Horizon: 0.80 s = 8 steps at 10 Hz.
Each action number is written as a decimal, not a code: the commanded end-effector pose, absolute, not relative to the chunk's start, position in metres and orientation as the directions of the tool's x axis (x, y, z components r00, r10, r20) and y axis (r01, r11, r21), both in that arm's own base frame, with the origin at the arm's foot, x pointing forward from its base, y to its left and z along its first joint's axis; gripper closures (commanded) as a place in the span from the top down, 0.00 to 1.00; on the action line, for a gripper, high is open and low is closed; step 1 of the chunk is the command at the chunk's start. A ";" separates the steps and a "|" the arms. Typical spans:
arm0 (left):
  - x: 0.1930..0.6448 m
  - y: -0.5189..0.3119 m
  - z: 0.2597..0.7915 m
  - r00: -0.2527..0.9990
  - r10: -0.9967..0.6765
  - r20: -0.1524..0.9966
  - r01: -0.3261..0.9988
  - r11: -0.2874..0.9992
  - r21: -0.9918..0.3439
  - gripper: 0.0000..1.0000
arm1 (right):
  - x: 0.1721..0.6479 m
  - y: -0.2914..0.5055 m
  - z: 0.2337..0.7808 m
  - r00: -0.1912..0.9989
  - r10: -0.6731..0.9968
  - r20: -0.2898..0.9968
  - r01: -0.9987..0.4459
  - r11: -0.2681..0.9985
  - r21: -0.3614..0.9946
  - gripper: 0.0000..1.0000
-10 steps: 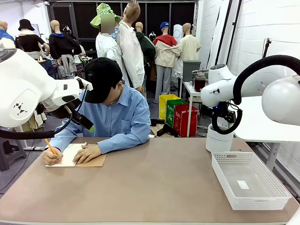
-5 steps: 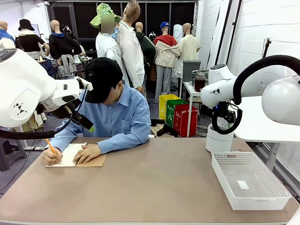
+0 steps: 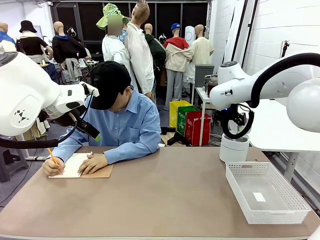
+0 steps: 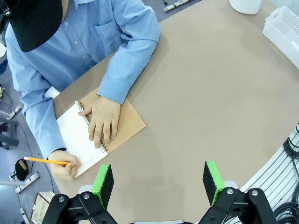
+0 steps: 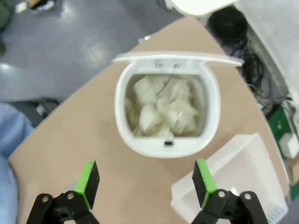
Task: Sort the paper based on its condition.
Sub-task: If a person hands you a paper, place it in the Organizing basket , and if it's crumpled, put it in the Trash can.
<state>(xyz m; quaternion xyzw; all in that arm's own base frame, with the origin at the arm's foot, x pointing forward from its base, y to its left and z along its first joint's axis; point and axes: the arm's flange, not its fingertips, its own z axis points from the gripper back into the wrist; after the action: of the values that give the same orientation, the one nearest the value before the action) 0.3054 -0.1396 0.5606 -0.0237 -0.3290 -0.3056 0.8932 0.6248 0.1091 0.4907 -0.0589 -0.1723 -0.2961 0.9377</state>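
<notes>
A person at the far side writes with a pencil (image 4: 46, 161) on the white page (image 4: 77, 137) of a spiral notebook (image 4: 127, 123) with a brown cover; one hand lies flat on it. Crumpled white paper (image 5: 163, 112) sits inside the open white bin (image 5: 140, 144). My left gripper (image 4: 158, 184) hangs open high above the table, near the notebook, with nothing between its green pads. My right gripper (image 5: 145, 182) is open and empty, directly above the bin.
A white mesh basket (image 3: 235, 192) stands at the table's right with a small white scrap (image 3: 259, 196) in it, just in front of the bin (image 3: 234, 148). Bare brown tabletop (image 3: 165, 195) stretches between notebook and basket.
My right arm has shifted a little to the left and up above the bin. The person keeps writing; the left arm has not moved.
</notes>
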 end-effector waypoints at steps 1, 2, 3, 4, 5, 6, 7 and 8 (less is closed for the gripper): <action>0.306 -0.139 0.560 0.597 -0.529 0.603 0.561 0.813 0.157 1.00 | 0.593 0.133 0.495 0.850 -0.394 0.351 0.419 0.908 0.007 1.00; 0.306 -0.139 0.560 0.597 -0.529 0.603 0.561 0.813 0.157 1.00 | 0.574 0.150 0.504 0.893 -0.282 0.352 0.295 0.955 0.017 1.00; 0.306 -0.139 0.560 0.597 -0.529 0.603 0.561 0.813 0.157 1.00 | 0.558 0.161 0.510 0.916 -0.185 0.356 0.188 0.982 0.027 1.00; 0.306 -0.139 0.560 0.597 -0.529 0.603 0.561 0.813 0.157 1.00 | 0.542 0.169 0.515 0.933 -0.077 0.351 0.069 0.997 0.037 1.00; 0.306 -0.139 0.560 0.597 -0.529 0.603 0.561 0.813 0.157 1.00 | 0.528 0.176 0.517 0.936 0.035 0.351 -0.054 0.997 0.046 1.00; 0.306 -0.139 0.560 0.597 -0.529 0.603 0.561 0.813 0.157 1.00 | 0.515 0.182 0.518 0.923 0.149 0.354 -0.180 0.982 0.055 1.00; 0.306 -0.139 0.560 0.597 -0.529 0.603 0.561 0.813 0.157 1.00 | 0.507 0.184 0.519 0.902 0.245 0.356 -0.287 0.956 0.067 1.00; 0.306 -0.139 0.560 0.597 -0.529 0.603 0.561 0.813 0.157 1.00 | 0.500 0.184 0.518 0.875 0.317 0.365 -0.364 0.929 0.066 1.00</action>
<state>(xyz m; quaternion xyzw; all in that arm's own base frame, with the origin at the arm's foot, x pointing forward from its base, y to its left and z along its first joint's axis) 0.3055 -0.1396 0.5606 -0.0236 -0.3289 -0.3056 0.8932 0.5075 0.2008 0.5227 0.0459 -0.1817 0.1333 0.9732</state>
